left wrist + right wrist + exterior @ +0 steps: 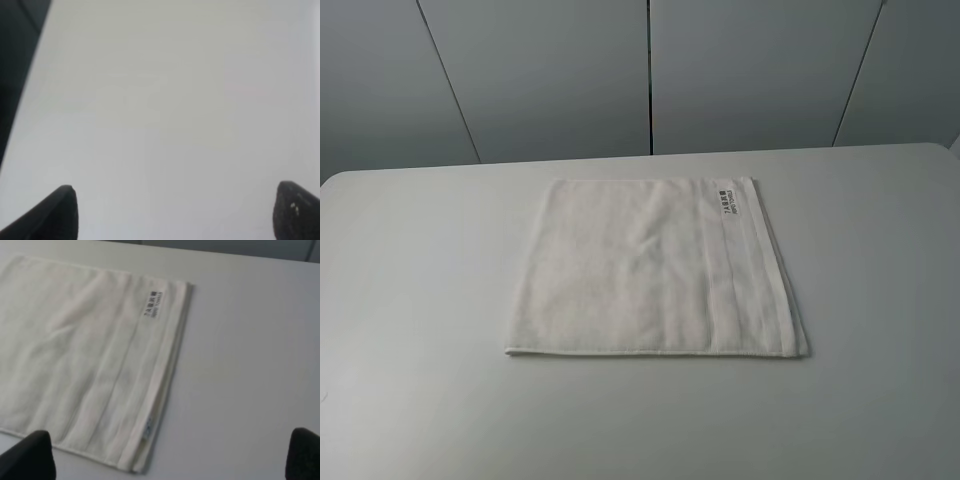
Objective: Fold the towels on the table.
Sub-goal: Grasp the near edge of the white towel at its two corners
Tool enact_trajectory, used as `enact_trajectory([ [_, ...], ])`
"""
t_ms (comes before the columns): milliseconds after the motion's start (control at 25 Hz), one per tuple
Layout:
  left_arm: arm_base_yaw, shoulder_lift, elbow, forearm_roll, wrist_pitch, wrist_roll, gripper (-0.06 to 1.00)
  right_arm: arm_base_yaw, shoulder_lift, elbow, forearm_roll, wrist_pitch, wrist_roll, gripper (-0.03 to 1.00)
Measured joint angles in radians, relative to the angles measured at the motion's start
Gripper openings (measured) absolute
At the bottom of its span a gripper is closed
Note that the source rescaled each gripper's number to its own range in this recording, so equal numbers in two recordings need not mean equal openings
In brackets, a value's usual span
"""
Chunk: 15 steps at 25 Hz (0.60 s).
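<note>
Towel [655, 268] is lying flat near the middle of the table [410, 300], with its label [722, 198] showing at the far right corner and its woven band [750, 280] running down the right side. No arm is showing in the high view.

Left gripper [177, 205] is hanging w/ fingers spread wide over bare tabletop, w/ no cloth in its view. Right gripper [170, 447] is also holding its fingers spread wide and empty, looking down on the band-side edge and the near right corner.

That edge is looking layered in the right wrist view, so the cloth is prob. doubled already, tho that's hard to confirm.

Step in hand appears to be the approach for a fold. To do it well:
- The left arm is needing to come across to the towel before anything gets lifted.
- Both grippers should be taking corners of one same edge.
- Each pinch should be catching every layer, not just the top one.
- Terry being limp, the lift is best kept low and even, w/ light tension btwn the two grips.
- Corners should be landing on the opp. corners before release.
</note>
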Motion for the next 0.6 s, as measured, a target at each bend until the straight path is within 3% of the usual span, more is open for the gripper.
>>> enact_trajectory([
  [160,0.0,0.143,-0.027,-0.211,-0.004,0.275,1.0,0.006,0.188,-0.066,0.041,0.008,-0.117,1.0],
  [320,-0.004,0.266,-0.05,-0.328,-0.019,0.481,1.0,0.076,0.361,-0.127,0.039,0.014,-0.196,1.0],
  [440,-0.056,0.35,-0.066,-0.346,-0.036,0.561,1.0,0.137,0.488,-0.157,-0.005,0.014,-0.235,1.0],
  [600,-0.235,0.469,-0.09,-0.25,-0.08,0.575,1.0,0.198,0.627,-0.184,-0.037,0.023,-0.27,1.0],
])
